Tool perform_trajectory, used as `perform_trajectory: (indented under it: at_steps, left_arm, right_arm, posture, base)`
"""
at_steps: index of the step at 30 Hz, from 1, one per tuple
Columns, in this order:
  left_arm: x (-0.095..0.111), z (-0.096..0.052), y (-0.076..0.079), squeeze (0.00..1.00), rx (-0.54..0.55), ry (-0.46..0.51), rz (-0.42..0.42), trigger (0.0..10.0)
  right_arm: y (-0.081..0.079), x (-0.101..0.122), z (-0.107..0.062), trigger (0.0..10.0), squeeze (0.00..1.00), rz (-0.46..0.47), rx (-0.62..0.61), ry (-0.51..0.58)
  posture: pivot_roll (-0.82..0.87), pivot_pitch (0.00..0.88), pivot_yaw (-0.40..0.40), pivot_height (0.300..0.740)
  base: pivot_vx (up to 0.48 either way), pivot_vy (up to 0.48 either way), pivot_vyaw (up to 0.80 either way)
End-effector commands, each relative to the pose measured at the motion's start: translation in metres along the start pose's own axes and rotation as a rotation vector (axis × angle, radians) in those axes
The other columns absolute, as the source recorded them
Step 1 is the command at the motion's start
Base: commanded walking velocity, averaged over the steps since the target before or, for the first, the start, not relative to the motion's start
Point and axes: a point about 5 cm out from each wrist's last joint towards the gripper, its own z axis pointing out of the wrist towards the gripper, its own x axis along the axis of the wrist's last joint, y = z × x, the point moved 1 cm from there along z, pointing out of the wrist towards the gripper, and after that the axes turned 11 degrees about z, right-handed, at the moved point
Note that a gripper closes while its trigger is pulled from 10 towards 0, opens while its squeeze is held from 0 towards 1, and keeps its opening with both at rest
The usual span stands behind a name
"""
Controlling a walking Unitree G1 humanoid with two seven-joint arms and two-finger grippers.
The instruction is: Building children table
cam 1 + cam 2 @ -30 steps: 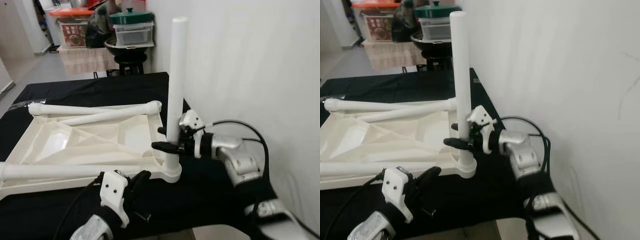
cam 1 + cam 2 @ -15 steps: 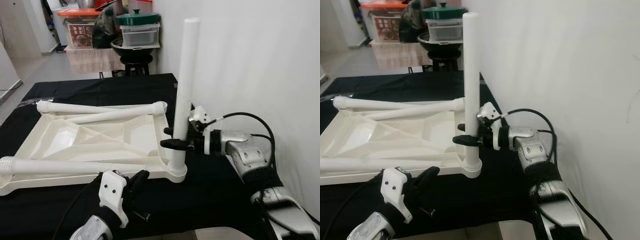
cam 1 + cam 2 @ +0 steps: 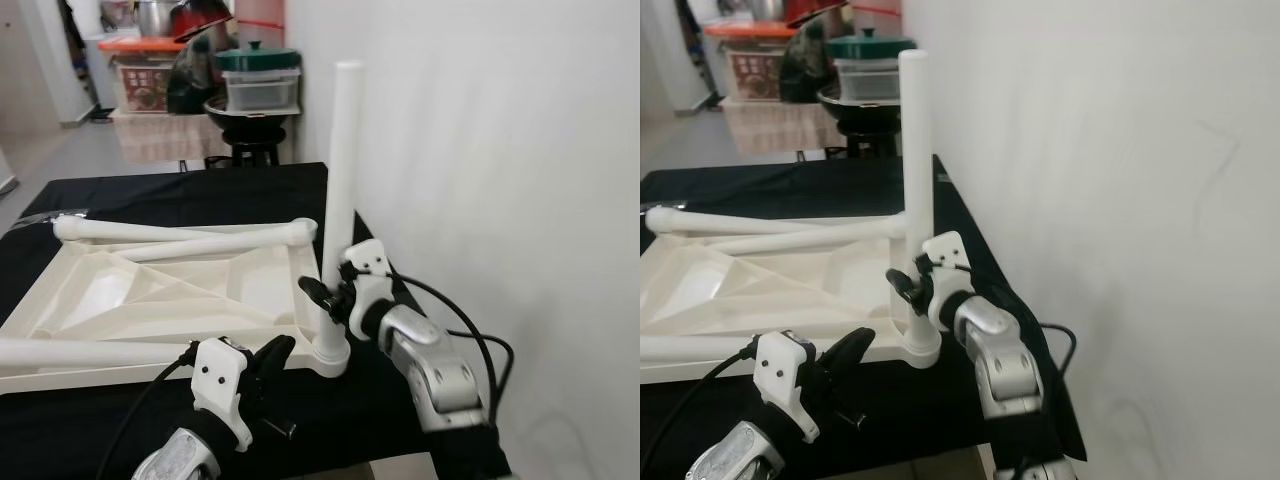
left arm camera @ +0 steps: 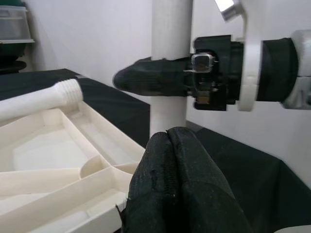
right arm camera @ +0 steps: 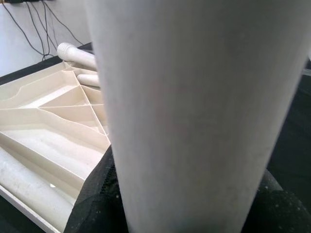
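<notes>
White upright leg (image 3: 341,190), clamped by right gripper (image 3: 322,296) (wall (image 3: 500,150) close beside)

You see a smooth white plastic leg (image 3: 341,180) and tabletop (image 3: 190,290), matt black cloth over the worktop (image 3: 180,195), and matt, rubbery black fingers (image 4: 175,189).

head eyes look down, share upright leg (image 3: 338,200); wrist cams close on it.
</notes>
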Motion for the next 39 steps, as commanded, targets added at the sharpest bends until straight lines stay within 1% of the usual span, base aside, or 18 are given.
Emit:
perform_trajectory:
  at_steps: [1, 4, 5, 8, 9, 10, 11, 13, 14, 15, 17, 19, 23, 24, 25, 26, 33, 39]
  left_arm:
    - [-0.002, 0.000, 0.001, 0.00, 0.003, -0.009, -0.001, 10.0]
    - [-0.002, 0.000, 0.001, 0.00, 0.003, -0.009, -0.001, 10.0]
    - [-0.002, 0.000, 0.001, 0.00, 0.007, -0.009, -0.001, 10.0]
    - [-0.003, 0.001, 0.002, 0.00, 0.004, -0.011, -0.006, 10.0]
    - [-0.003, 0.001, 0.002, 0.00, 0.000, -0.012, -0.009, 10.0]
    - [-0.003, 0.001, 0.002, 0.00, 0.000, -0.012, -0.009, 10.0]
    - [-0.004, 0.002, 0.002, 0.00, -0.002, -0.013, -0.011, 10.0]
    - [-0.004, 0.002, 0.003, 0.00, -0.004, -0.014, -0.012, 10.0]
    - [-0.004, 0.002, 0.003, 0.00, -0.005, -0.015, -0.013, 10.0]
    - [-0.004, 0.002, 0.003, 0.00, -0.005, -0.015, -0.013, 10.0]
    - [-0.006, 0.003, 0.003, 0.00, -0.007, -0.017, -0.015, 10.0]
    - [-0.006, 0.003, 0.003, 0.00, -0.007, -0.018, -0.015, 10.0]
    - [-0.007, 0.004, 0.003, 0.00, -0.009, -0.020, -0.015, 10.0]
    - [-0.007, 0.004, 0.004, 0.00, -0.011, -0.021, -0.016, 10.0]
    - [-0.007, 0.004, 0.004, 0.00, -0.012, -0.022, -0.016, 10.0]
    - [-0.007, 0.004, 0.005, 0.00, -0.013, -0.022, -0.017, 10.0]
    - [-0.009, 0.003, 0.005, 0.00, -0.014, -0.026, -0.020, 10.0]
    - [-0.009, 0.002, 0.006, 0.00, -0.017, -0.028, -0.024, 10.0]
  right_arm:
    - [0.009, -0.029, 0.001, 10.0, 0.46, 0.090, -0.017, -0.105]
    - [0.009, -0.029, 0.001, 10.0, 0.46, 0.090, -0.017, -0.105]
    - [0.009, -0.025, 0.001, 10.0, 1.00, 0.109, -0.016, -0.077]
    - [0.013, -0.013, 0.001, 10.0, 1.00, 0.112, 0.033, -0.026]
    - [0.014, -0.006, 0.000, 10.0, 0.68, 0.099, 0.069, -0.011]
    - [0.014, -0.006, 0.000, 10.0, 0.68, 0.099, 0.069, -0.011]
    - [0.015, 0.000, -0.002, 10.0, 0.00, 0.063, 0.125, -0.008]
    - [0.016, 0.003, -0.003, 10.0, 0.00, 0.031, 0.171, -0.014]
    - [0.016, 0.005, -0.005, 10.0, 0.00, -0.018, 0.235, -0.029]
    - [0.016, 0.005, -0.005, 10.0, 0.00, -0.018, 0.235, -0.029]
    - [0.021, 0.002, -0.004, 10.0, 0.00, -0.104, 0.349, -0.087]
    - [0.026, -0.001, -0.003, 10.0, 0.00, -0.118, 0.376, -0.115]
    - [0.041, 0.000, 0.005, 10.0, 0.00, -0.081, 0.349, -0.138]
    - [0.044, 0.003, 0.007, 3.4, 0.00, -0.058, 0.345, -0.128]
    - [0.046, 0.006, 0.007, 3.4, 0.00, -0.044, 0.346, -0.120]
    - [0.048, 0.009, 0.007, 0.0, 0.00, -0.035, 0.363, -0.108]
    - [0.050, 0.020, 0.000, 0.0, 0.00, -0.039, 0.444, -0.064]
    - [0.056, 0.015, -0.008, 0.0, 0.00, -0.051, 0.450, -0.043]
  posture:
    - [0.06, 0.000, -0.033, 0.740]
    - [0.06, 0.000, -0.033, 0.740]
    - [0.07, 0.000, -0.033, 0.740]
    - [0.06, 0.000, -0.029, 0.740]
    - [0.06, 0.000, -0.028, 0.740]
    - [0.06, 0.000, -0.028, 0.740]
    - [0.06, 0.000, -0.028, 0.740]
    - [0.06, 0.000, -0.030, 0.740]
    - [0.06, 0.000, -0.030, 0.740]
    - [0.06, 0.000, -0.030, 0.740]
    - [0.06, 0.000, -0.030, 0.740]
    - [0.06, 0.000, -0.032, 0.740]
    - [0.07, 0.000, -0.033, 0.740]
    - [0.07, 0.000, -0.033, 0.740]
    - [0.07, 0.000, -0.032, 0.740]
    - [0.07, 0.000, -0.032, 0.740]
    - [0.05, 0.000, -0.028, 0.740]
    - [0.04, 0.000, -0.020, 0.740]
  base:
    - [0.000, 0.000, 0.00]
    - [0.000, 0.000, 0.00]
    - [0.000, 0.000, 0.00]
    - [0.000, 0.000, 0.00]
    - [0.000, 0.000, 0.00]
    - [0.000, 0.000, 0.00]
    - [0.000, 0.000, 0.00]
    - [0.000, 0.000, 0.00]
    - [0.000, 0.000, 0.00]
    - [0.000, 0.000, 0.00]
    - [0.000, 0.000, 0.00]
    - [0.000, 0.000, 0.00]
    - [0.000, 0.000, 0.00]
    - [0.000, 0.000, 0.00]
    - [0.000, 0.000, 0.00]
    - [0.000, 0.000, 0.00]
    - [0.000, 0.000, 0.00]
    - [0.000, 0.000, 0.00]
